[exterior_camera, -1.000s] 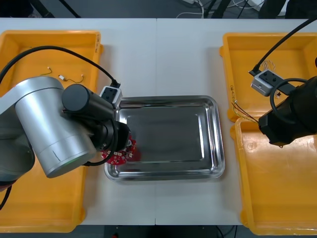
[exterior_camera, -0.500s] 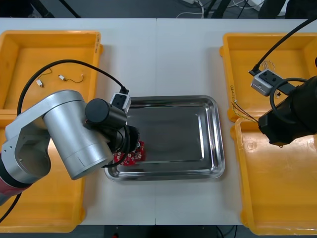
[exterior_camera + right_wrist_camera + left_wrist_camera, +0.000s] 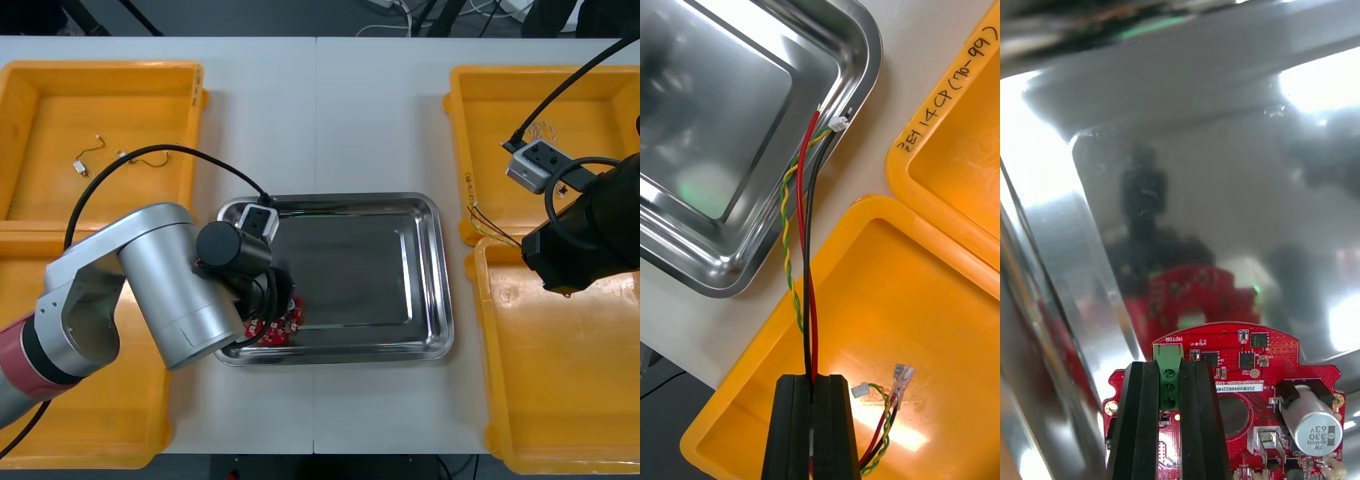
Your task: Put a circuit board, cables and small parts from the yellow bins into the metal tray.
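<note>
We see right gripper (image 3: 812,384) pinching red and yellow cable (image 3: 806,247), far end over metal tray (image 3: 865,52) rim ahead; yellow bin (image 3: 940,300) beneath.

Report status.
Left gripper shut on circuit board, low over metal tray's left end. Right gripper shut on red and yellow cable above yellow bin. Nothing blocking.

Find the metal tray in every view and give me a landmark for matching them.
Front view: metal tray at the table's centre, between the yellow bins.
Right wrist view: tray beyond the right gripper, its corner under the cable's end.
Left wrist view: tray floor behind the circuit board in the left gripper.
Landmark: the tray's raised shiny rim.
</note>
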### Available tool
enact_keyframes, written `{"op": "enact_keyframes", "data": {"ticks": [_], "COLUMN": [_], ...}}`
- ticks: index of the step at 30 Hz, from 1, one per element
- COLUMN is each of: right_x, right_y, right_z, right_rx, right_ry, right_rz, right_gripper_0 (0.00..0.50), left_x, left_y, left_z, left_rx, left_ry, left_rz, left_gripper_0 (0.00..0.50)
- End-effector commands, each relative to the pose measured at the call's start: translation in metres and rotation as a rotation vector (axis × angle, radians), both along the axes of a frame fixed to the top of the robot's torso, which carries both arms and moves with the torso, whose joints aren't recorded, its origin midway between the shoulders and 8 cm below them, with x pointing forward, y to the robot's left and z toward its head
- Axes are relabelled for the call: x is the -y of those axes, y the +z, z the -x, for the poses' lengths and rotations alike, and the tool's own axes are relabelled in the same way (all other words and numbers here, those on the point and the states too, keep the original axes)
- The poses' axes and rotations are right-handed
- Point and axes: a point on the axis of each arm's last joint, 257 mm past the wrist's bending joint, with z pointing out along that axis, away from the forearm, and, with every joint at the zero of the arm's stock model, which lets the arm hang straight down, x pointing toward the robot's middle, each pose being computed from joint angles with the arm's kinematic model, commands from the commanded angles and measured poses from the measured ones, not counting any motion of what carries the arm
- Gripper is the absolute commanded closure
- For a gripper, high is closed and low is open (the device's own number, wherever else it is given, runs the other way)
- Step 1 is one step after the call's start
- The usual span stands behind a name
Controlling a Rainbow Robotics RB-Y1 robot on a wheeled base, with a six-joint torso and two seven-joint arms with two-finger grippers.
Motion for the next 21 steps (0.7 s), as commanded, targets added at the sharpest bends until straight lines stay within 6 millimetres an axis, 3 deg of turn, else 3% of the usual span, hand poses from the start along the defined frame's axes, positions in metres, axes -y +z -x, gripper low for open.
{"op": "enact_keyframes", "data": {"ticks": [1, 21], "right_x": [0.002, 0.002], "right_y": [0.013, 0.013], "right_z": [-0.003, -0.003], "right_rx": [0.043, 0.043], "right_ry": [0.033, 0.033], "right_rz": [0.043, 0.043], "right_gripper_0": [0.5, 0.5], "left_x": [0.024, 0.026], "left_y": [0.009, -0.008], "left_z": [-0.005, -0.009], "left_rx": [0.024, 0.026], "left_ry": [0.055, 0.062], "left_rz": [0.084, 0.094], "left_gripper_0": [0.5, 0.5]}}
